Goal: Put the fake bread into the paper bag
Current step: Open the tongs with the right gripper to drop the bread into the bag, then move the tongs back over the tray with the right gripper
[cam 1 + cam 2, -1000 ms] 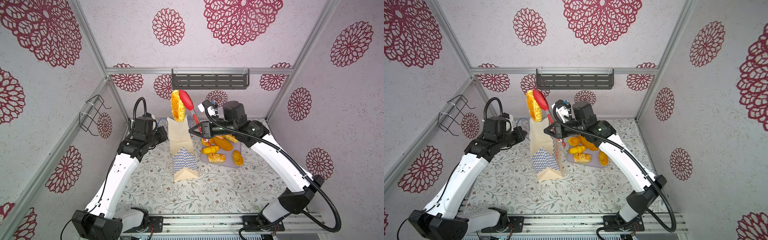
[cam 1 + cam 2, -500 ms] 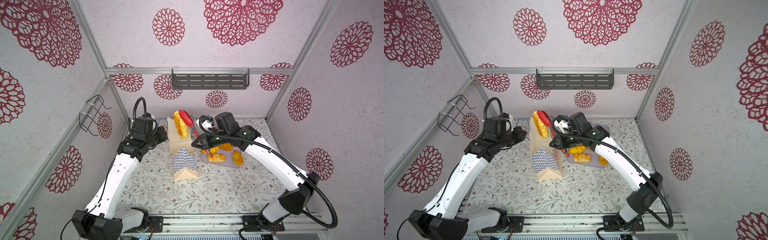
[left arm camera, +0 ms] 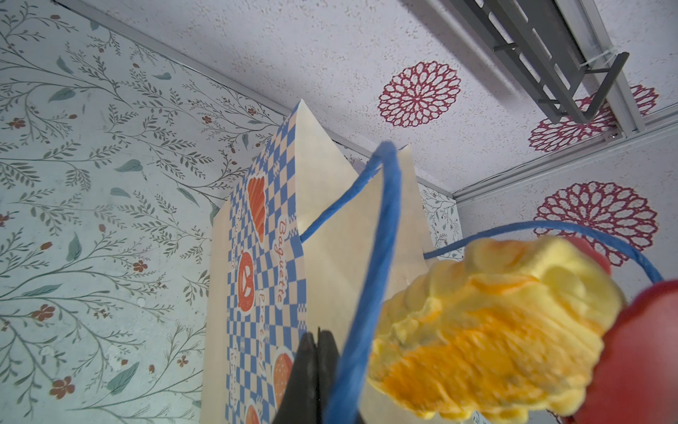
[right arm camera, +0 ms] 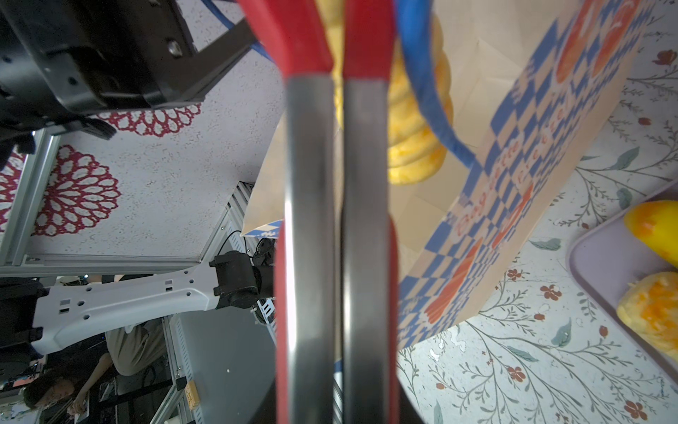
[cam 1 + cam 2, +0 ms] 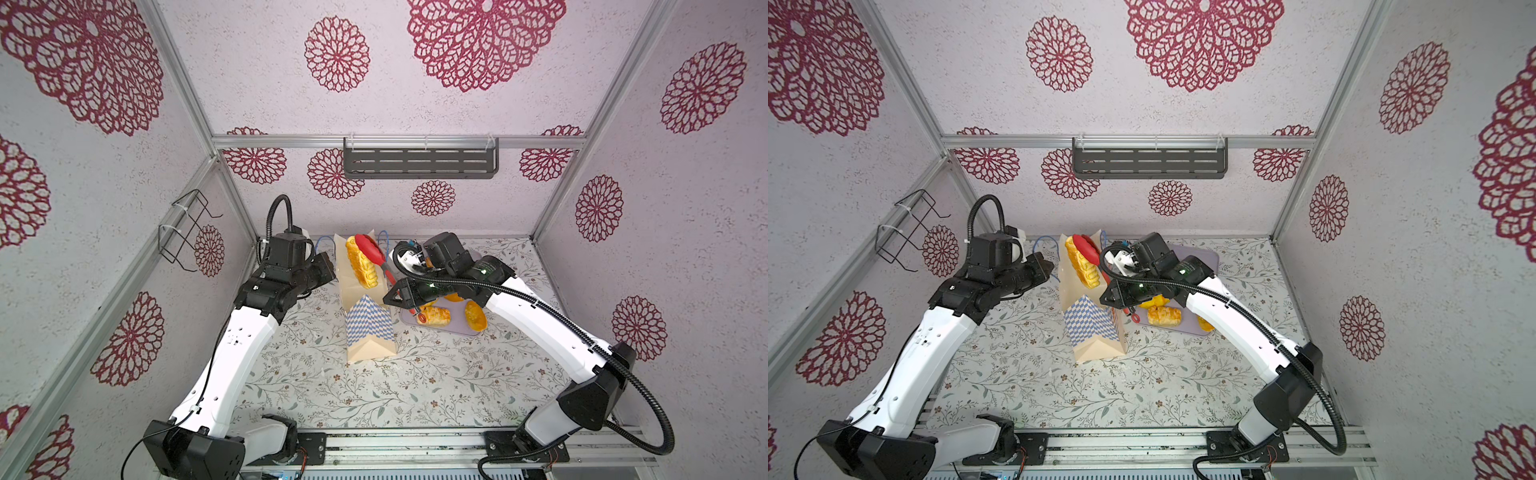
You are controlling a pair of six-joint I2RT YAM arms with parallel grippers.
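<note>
The paper bag (image 5: 368,328) (image 5: 1094,328) stands upright mid-table, cream with blue checks, its mouth open. My left gripper (image 5: 328,266) (image 3: 317,336) is shut beside the bag's left rim, next to a blue cord handle (image 3: 381,235). My right gripper (image 5: 397,296) (image 5: 1113,296) is shut on red tongs (image 5: 368,247) (image 4: 312,183). The tongs clamp a long yellow fake bread (image 5: 361,268) (image 5: 1082,266) (image 3: 477,330) at the bag's mouth. More fake bread (image 5: 436,314) (image 5: 475,314) (image 4: 653,319) lies on the lilac tray (image 5: 453,331) right of the bag.
A grey slotted shelf (image 5: 419,160) hangs on the back wall. A black wire rack (image 5: 187,232) sticks out from the left wall. The tray (image 5: 1200,257) lies under my right arm, close to the bag's right side.
My right arm has come down, bringing the tongs and the long bread from well above the bag to its mouth. The left arm and the bag have stayed put.
</note>
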